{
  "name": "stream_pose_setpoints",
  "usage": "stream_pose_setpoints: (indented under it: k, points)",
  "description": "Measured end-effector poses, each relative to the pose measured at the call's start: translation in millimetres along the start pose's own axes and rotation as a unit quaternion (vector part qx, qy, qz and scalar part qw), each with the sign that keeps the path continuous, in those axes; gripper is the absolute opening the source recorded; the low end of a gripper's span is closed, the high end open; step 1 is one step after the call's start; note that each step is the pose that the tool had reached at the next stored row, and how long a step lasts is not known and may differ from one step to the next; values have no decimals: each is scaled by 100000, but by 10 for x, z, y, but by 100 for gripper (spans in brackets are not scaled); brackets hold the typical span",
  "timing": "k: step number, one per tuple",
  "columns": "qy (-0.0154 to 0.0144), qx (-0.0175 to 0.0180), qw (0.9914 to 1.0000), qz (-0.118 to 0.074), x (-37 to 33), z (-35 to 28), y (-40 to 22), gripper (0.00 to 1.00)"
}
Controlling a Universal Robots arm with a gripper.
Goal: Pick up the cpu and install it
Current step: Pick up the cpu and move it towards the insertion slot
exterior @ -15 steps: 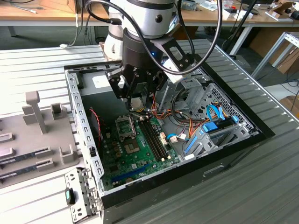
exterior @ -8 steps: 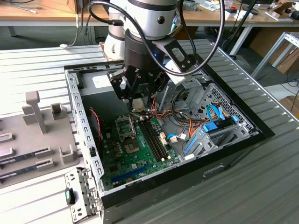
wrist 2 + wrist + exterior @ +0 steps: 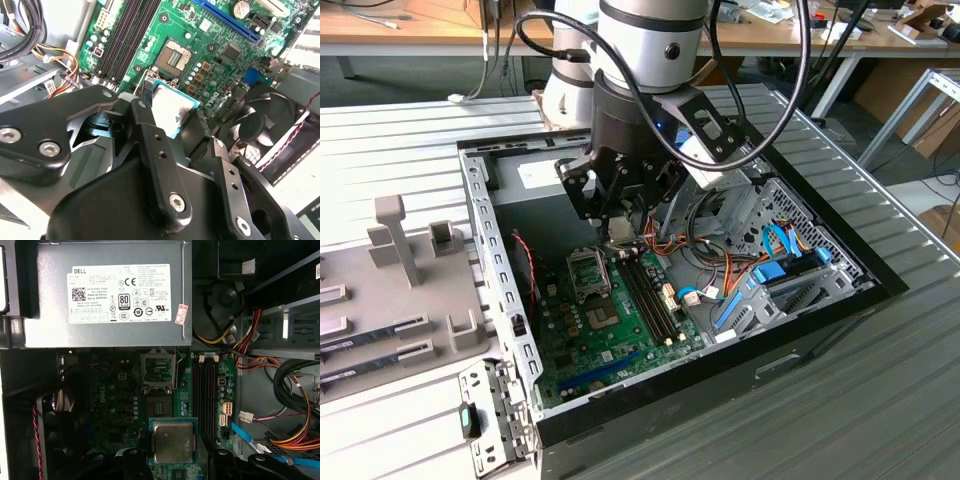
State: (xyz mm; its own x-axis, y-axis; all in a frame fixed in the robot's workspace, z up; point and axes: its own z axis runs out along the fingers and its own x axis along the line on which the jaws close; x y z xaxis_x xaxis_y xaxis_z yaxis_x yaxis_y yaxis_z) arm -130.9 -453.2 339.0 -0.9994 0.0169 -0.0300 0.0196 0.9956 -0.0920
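Exterior view, item list.

1. Computer case (image 3: 502, 300), open-topped, lying flat on a slatted metal worktop (image 3: 880, 400).
2. Arm (image 3: 640, 40), reaching down into the case near the end where the power supply sits.
3. Tool (image 3: 618, 228), clamped on the cpu (image 3: 620, 236). In the second wrist view the two dark fingers (image 3: 148, 94) press on opposite edges of the chip.
4. Cpu, in both wrist views (image 3: 173, 441) (image 3: 170, 107): small flat square with a silver-grey top and a thin green rim. It is carried level with the metal face up, above the green motherboard (image 3: 215, 30), and is not seated.
5. Socket (image 3: 176, 58): bare, its contact field exposed, close to the held chip.
6. Hinged frame (image 3: 159, 369): swung open on the socket's power supply side.
7. Power supply (image 3: 107, 295): grey box with a white label, along one case wall.
8. Memory slots (image 3: 206, 390): long, dark, beside the socket.
9. Fan (image 3: 260, 125): black, at the board's edge.
10. Cable bundle (image 3: 287, 385): black, orange and yellow leads past the memory slots.
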Motion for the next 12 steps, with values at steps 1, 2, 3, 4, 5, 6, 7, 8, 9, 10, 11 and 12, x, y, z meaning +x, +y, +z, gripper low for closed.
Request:
stream_pose_setpoints:
  k: [1,2,3,4,5,6,7,8,9,10,11,12]
  points:
    - [1,2,100000,1,0,3,-3,47]
    - [1,2,100000,-1,0,10,-10,47]
    - [6,6,100000,-2,0,17,-17,47]
    - [3,4,100000,0,0,22,-20,47]
    - [7,8,100000,-2,0,28,-24,47]
    - [8,11,100000,-1,1,33,-27,47]
    - [10,15,100000,-1,1,35,-28,47]
    - [14,19,100000,-1,1,37,-29,47]
    - [9,10,100000,0,1,44,-29,47]
    - [5,7,100000,-1,1,51,-29,47]
    - [4,3,100000,-1,1,57,-29,47]
    - [5,5,100000,0,1,61,-29,47]
